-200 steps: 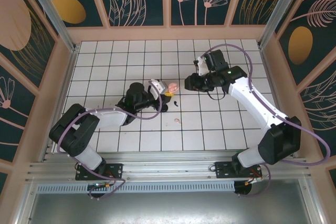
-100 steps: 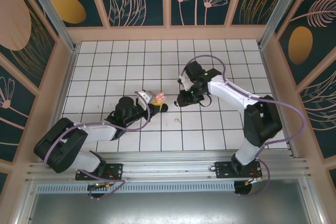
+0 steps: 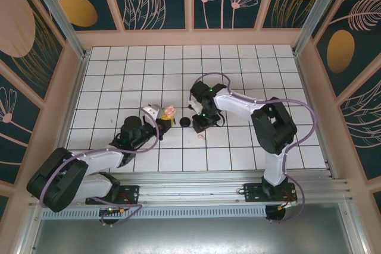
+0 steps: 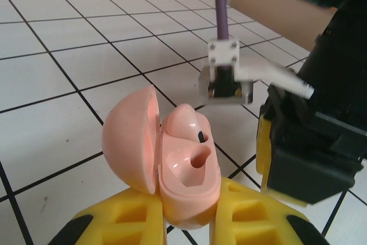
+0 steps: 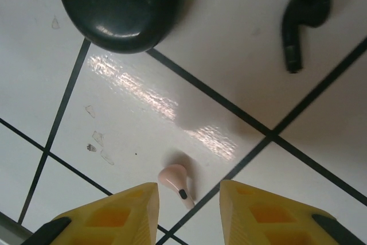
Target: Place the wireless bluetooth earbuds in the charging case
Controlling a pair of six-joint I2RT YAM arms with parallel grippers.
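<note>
Left gripper [image 4: 189,222] is clenched on the open pink charging case [image 4: 183,170], which has a seated pink earbud [image 4: 184,123] beside an empty socket. The right gripper [image 5: 186,210] hangs with jaws apart over the white tiled table [image 5: 229,84], near a closed black charging case [image 5: 120,4]. A loose pink earbud [image 5: 175,181] lies just ahead of its fingertips, and a black earbud [image 5: 304,18] lies farther off.

Bare tile [image 5: 143,124] around pink earbud [image 5: 175,179]

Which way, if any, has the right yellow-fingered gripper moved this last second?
Yes. The right gripper has swung left and toward the near edge of the white tiled table, now above the pale pink earbud.
</note>
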